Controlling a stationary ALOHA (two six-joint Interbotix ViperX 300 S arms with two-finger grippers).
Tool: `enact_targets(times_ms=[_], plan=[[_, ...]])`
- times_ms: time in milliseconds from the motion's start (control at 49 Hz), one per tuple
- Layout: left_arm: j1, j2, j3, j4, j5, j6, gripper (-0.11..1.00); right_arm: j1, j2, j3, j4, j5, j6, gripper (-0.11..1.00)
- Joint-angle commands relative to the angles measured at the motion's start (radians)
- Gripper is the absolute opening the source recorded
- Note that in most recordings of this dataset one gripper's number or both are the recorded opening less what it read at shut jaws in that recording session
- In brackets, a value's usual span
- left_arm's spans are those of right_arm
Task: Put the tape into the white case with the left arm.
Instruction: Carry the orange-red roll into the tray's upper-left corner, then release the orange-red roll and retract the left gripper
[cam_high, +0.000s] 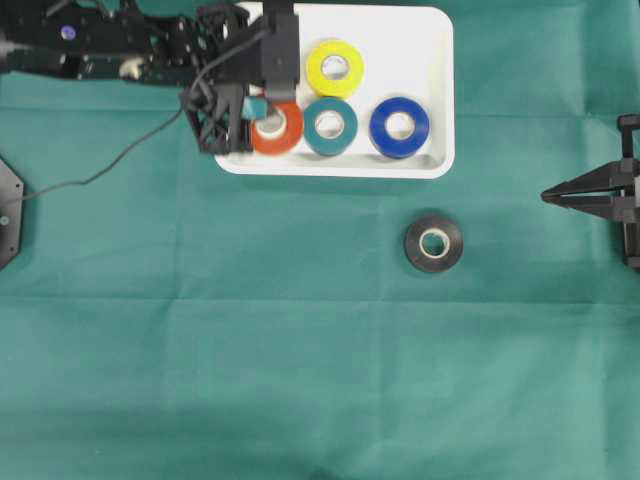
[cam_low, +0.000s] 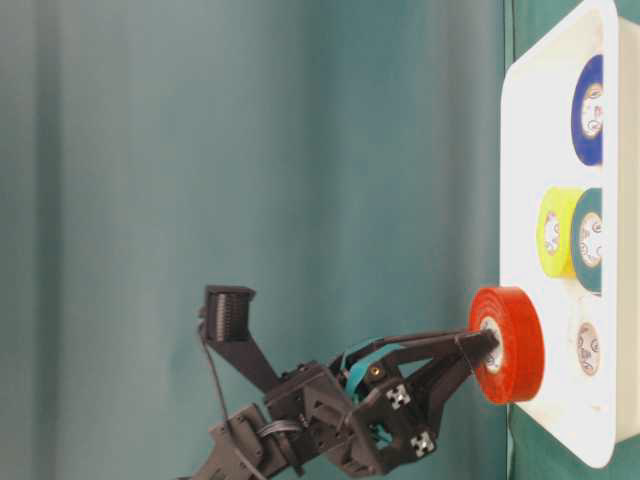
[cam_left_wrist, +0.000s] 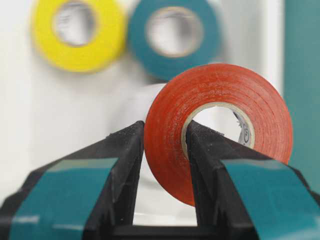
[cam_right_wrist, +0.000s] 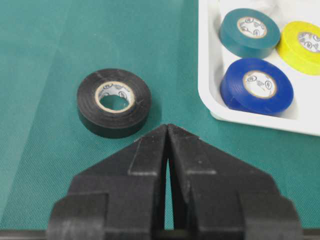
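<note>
Red tape roll (cam_left_wrist: 220, 125) is clamped in the left claw (cam_left_wrist: 164, 137) above the white case (cam_high: 440, 90); right claw (cam_right_wrist: 167, 131) is closed, empty.

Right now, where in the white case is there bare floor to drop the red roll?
White case: bare at top right, above the blue roll, right of the yellow roll. Bottom row crowded: teal roll, blue, red roll in the left gripper.

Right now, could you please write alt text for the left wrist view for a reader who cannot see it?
The left tool, black with teal bands, pinches the wall of a red tape roll, one finger outside it and one through its core. Behind it, blurred, a yellow roll and a teal roll lie in the white case.
</note>
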Motion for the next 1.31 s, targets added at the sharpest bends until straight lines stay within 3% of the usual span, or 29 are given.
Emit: enact_targets(times_ms=[0, 347, 796, 858, 1001, 1062, 1287], plan=[[0.040, 0.000, -0.018, 0.002, -0.021, 0.011, 0.24, 0.000, 0.006, -0.011, -0.002, -0.011, 0.002, -0.09], [0.149, 0.078, -0.054, 0.002, -0.049, 0.029, 0.24, 0.000, 0.006, -0.011, -0.002, -0.011, 0.002, -0.09], [0.156, 0.104, -0.064, 0.002, -0.069, 0.028, 0.25, 0.000, 0.005, -0.011, -0.002, -0.011, 0.002, -0.09], [0.156, 0.104, -0.063, 0.002, -0.071, 0.026, 0.34, 0.000, 0.006, -0.011, -0.002, -0.011, 0.002, -0.09], [0.153, 0.097, -0.052, 0.002, -0.074, 0.023, 0.78, 0.000, 0.006, -0.011, -0.002, -0.011, 0.002, -0.09], [0.150, 0.094, -0.044, 0.002, -0.074, 0.023, 0.91, 0.000, 0.006, -0.011, -0.002, -0.011, 0.002, -0.09], [0.132, 0.055, -0.015, 0.000, -0.074, 0.018, 0.92, 0.000, 0.006, -0.011, -0.002, -0.011, 0.002, -0.09]])
